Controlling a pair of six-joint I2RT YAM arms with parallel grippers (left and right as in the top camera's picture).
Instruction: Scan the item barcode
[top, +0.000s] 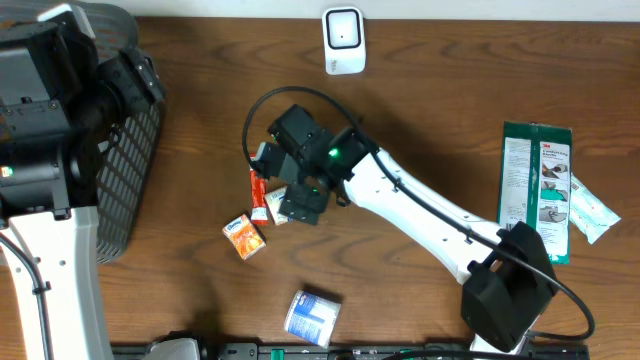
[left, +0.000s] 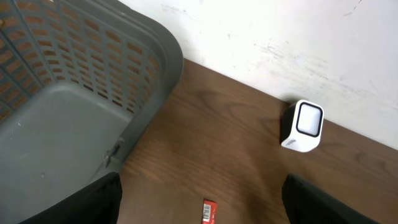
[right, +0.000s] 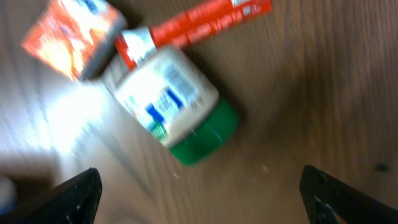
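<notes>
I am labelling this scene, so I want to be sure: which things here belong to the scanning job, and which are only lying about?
For the job: white scanner, white bottle with green cap, open right gripper over it.
Lying about: grey basket (use unclear), red tube, orange box, green package, blue-white pack.

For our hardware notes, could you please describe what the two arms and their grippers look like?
Both arms pair white links with bulky black joint housings. The right arm carries a looping black cable and a small green light near its wrist. The left arm looks the same in build. The left gripper and right gripper have plain dark fingers.
</notes>
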